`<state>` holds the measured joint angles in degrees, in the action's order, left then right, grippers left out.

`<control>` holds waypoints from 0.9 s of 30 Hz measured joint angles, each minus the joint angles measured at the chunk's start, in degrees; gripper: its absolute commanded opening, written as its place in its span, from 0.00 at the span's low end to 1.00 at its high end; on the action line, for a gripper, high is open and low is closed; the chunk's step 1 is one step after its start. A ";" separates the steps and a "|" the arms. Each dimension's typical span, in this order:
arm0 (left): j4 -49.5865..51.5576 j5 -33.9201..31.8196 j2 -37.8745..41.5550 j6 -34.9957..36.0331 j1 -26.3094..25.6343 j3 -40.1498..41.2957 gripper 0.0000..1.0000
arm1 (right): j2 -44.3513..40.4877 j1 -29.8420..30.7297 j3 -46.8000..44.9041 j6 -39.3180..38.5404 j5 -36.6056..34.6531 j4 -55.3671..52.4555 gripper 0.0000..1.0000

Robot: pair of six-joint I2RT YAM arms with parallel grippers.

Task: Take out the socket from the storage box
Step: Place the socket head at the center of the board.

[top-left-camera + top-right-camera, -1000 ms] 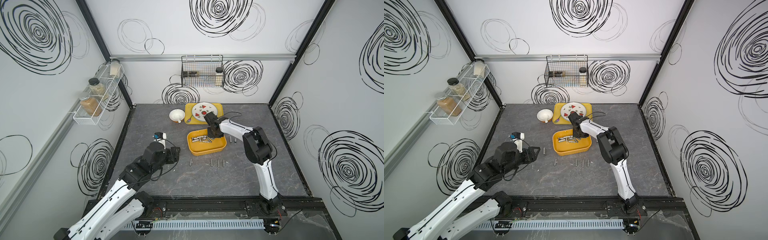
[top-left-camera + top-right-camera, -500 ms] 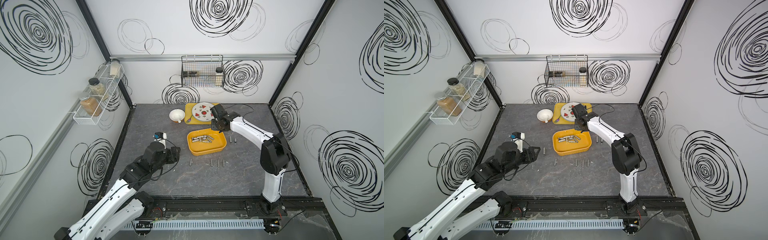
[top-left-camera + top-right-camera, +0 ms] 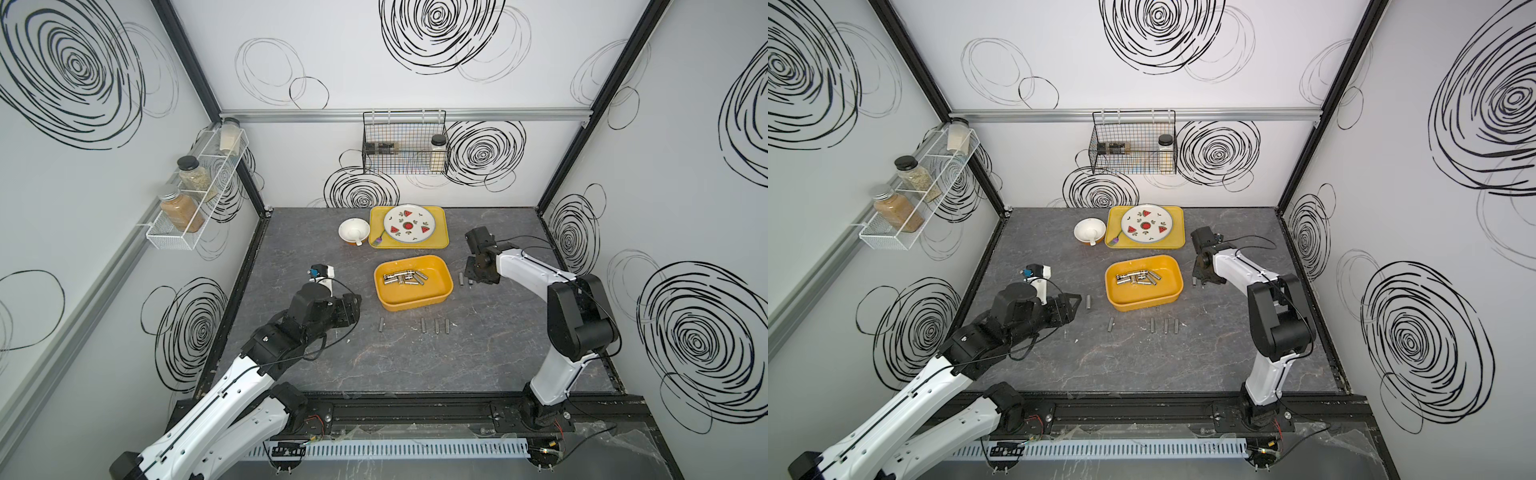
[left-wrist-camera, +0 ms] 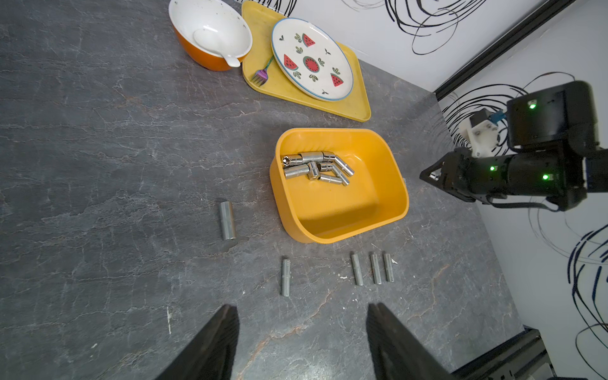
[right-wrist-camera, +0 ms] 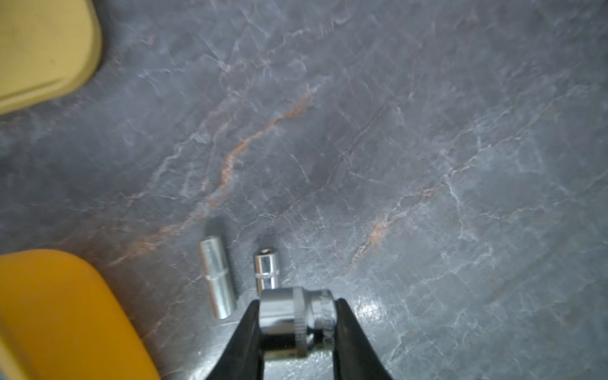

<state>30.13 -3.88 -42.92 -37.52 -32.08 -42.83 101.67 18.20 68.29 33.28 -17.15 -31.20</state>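
One socket (image 5: 286, 312) is held crosswise by R gripper (image 5: 297, 316), jaws part-closed on it, low over table (image 3: 498, 353) right of centre in a top view, beside storage box (image 3: 411, 302), prob. for set-down by two sockets (image 5: 217, 283) already out. L gripper (image 4: 301, 309) is seen open, empty.

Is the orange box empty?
No, a pile of shiny metal sockets lies inside the storage box.

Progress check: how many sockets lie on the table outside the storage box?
7 sockets: one by the left gripper, four in front of the storage box, two beside it by the right gripper, which holds another socket.
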 measured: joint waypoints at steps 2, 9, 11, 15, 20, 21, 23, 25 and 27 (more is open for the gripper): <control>-0.02 0.00 -0.20 0.00 0.00 0.00 0.69 | 0.09 -0.72 -1.36 0.15 0.24 0.63 0.22; -0.02 0.00 -0.52 0.00 0.00 0.00 0.69 | 1.57 -3.02 -2.69 0.11 1.11 3.67 0.22; -0.02 0.00 -0.55 0.00 0.00 0.02 0.69 | 2.05 -3.37 -2.93 0.02 1.36 4.22 0.22; -0.02 0.00 -0.55 0.00 0.00 0.02 0.69 | 2.91 -4.13 -3.17 -0.55 2.38 5.25 0.22; -0.02 0.00 -0.55 0.00 0.11 0.02 0.69 | 3.32 -4.68 -3.15 -1.36 3.10 6.38 0.25; -0.02 0.00 -0.55 0.00 0.17 0.02 0.69 | 3.50 -4.81 -3.15 -1.46 3.23 6.40 0.25; -0.02 0.00 -0.55 0.00 0.26 0.02 0.69 | 3.93 -4.96 -3.15 -1.64 3.30 6.43 0.25; -0.02 0.00 -0.55 0.00 0.26 0.02 0.69 | 4.48 -5.07 -3.15 -1.75 3.45 6.43 0.26; -0.02 0.00 -0.57 0.00 0.26 0.02 0.69 | 4.87 -5.09 -3.15 -1.81 3.61 6.43 0.28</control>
<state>30.11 -3.88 -43.48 -37.52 -31.81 -42.81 106.54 13.10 65.14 31.46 -13.54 -24.77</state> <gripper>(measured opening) 0.691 0.319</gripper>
